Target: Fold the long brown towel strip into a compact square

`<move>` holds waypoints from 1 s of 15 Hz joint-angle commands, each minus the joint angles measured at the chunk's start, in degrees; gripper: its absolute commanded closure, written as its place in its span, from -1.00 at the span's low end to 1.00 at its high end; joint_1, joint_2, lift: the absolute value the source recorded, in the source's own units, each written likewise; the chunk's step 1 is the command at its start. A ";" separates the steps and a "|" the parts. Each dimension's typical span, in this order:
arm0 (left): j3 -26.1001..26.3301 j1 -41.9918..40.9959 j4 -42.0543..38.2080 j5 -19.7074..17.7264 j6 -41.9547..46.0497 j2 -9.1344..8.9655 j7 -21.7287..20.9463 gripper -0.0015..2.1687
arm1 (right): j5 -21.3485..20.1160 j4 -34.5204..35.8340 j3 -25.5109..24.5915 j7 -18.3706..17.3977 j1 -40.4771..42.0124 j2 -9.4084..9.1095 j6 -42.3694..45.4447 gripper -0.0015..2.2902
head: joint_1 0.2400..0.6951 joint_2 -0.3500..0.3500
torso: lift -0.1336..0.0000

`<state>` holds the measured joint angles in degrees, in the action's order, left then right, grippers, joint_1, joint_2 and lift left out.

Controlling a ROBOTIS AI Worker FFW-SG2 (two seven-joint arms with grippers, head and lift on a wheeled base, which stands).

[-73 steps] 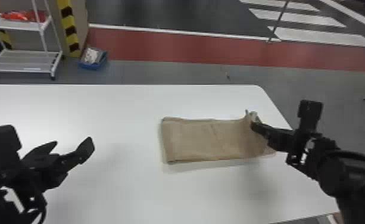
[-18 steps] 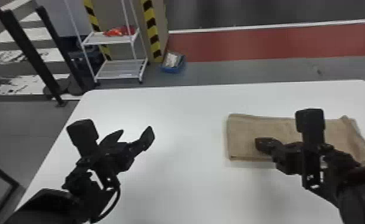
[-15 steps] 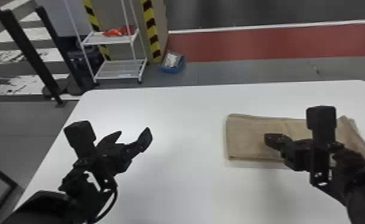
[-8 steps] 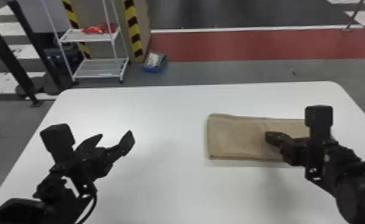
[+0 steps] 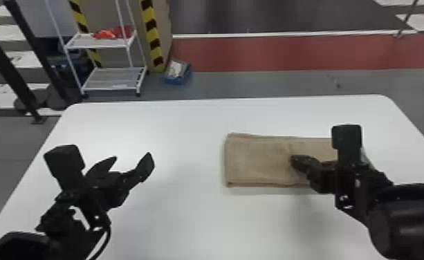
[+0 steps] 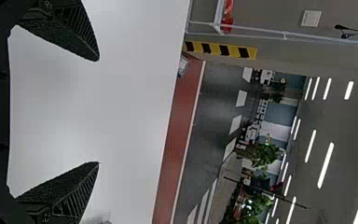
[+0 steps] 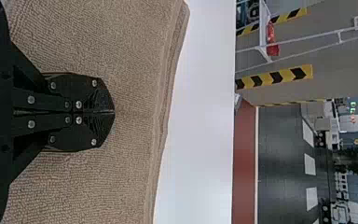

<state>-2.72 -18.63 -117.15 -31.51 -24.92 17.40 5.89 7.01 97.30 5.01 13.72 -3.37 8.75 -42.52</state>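
The brown towel (image 5: 256, 159) lies flat on the white table (image 5: 186, 214), on the right side of it. It is longer from left to right than from front to back, so it is not a square. Its edge has layers, one on top of the other. The right arm hides some of its right part. The right gripper (image 5: 293, 159) is over the middle of the towel. In the right wrist view, the two black fingers of the right gripper (image 7: 113, 112) are pressed together, with no gap. I cannot tell if their tips touch the cloth. The left gripper (image 5: 132, 156) is up over the left side of the table, well apart from the towel. Its fingers are spread wide, with nothing between them. Past the table, a white rack (image 5: 114, 79) stands on the floor, with a red thing (image 5: 105, 34) on its upper shelf. A blue box (image 5: 177, 79) sits near the rack.
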 commanded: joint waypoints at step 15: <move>-0.53 -0.62 -0.01 -0.04 0.35 0.00 -0.53 -0.92 | 3.10 3.95 4.75 -4.58 1.53 -2.86 6.52 0.81 | 1.00 0.52 | -0.86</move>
<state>-3.22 -19.25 -117.14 -31.55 -24.74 17.40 5.36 8.57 99.16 11.40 8.48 -3.30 5.29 -39.28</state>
